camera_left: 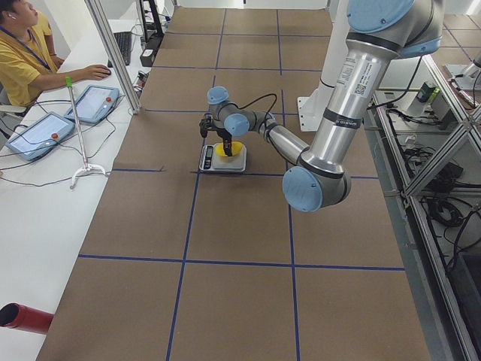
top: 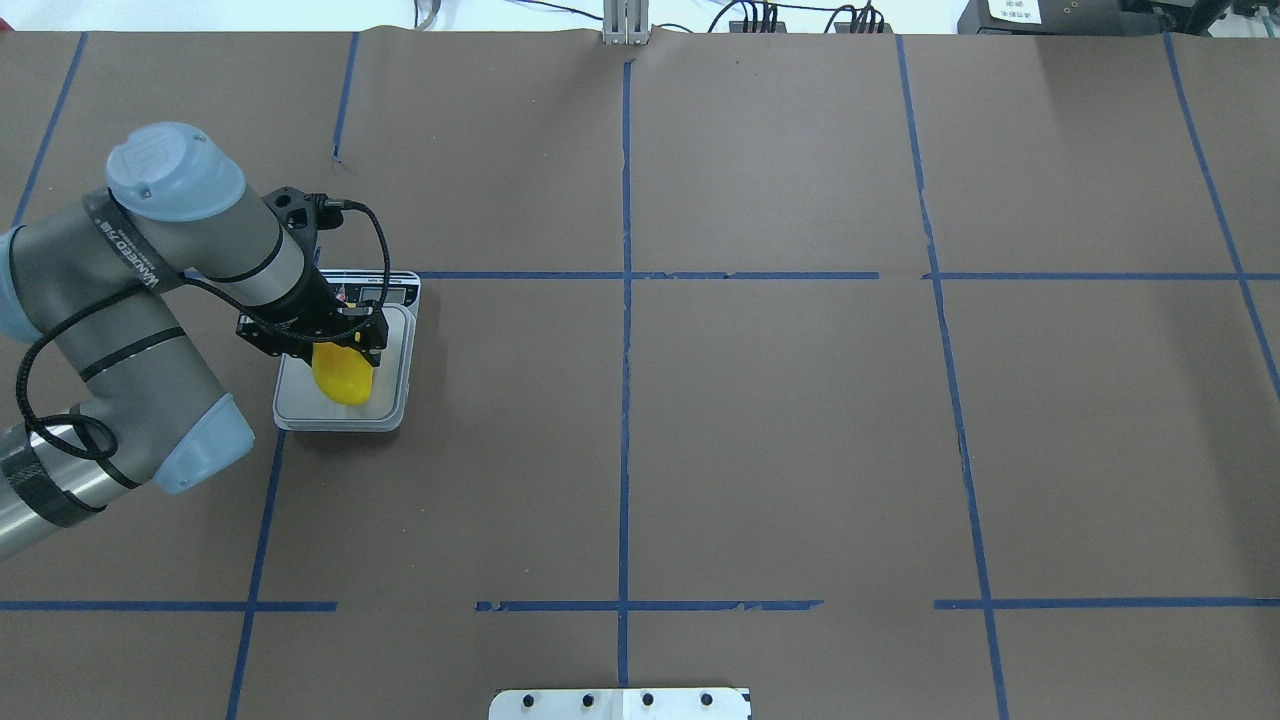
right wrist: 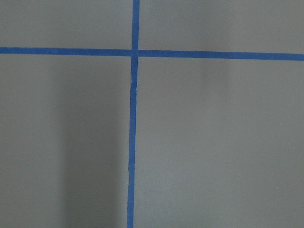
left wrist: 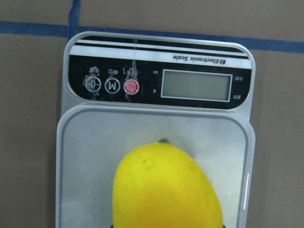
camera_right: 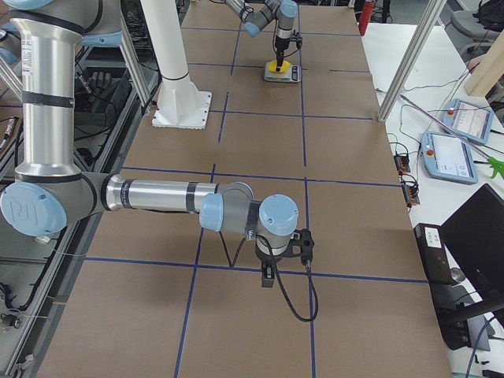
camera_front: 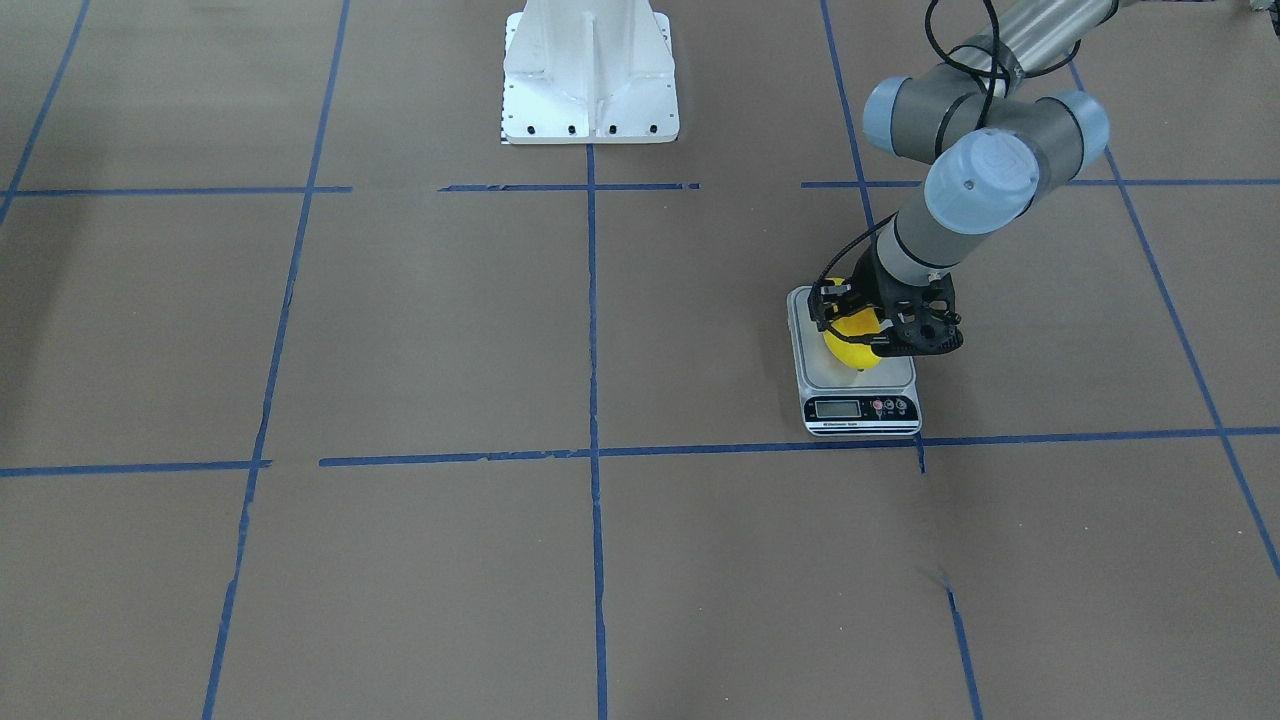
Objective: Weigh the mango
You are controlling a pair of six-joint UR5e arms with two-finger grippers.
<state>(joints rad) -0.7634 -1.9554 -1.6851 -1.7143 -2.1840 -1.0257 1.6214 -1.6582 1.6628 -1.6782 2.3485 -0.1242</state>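
- Left end effector closed on the mango, over the platform of the scale; contact unclear.
- Right end effector: opening cannot be told.
- Risk: released tilted, the smooth mango may roll onto the desk; an unreleased grip would falsify the reading.

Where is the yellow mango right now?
In the overhead view the mango is on the left side, over the grey platform of the scale, between the fingers of the left claw.
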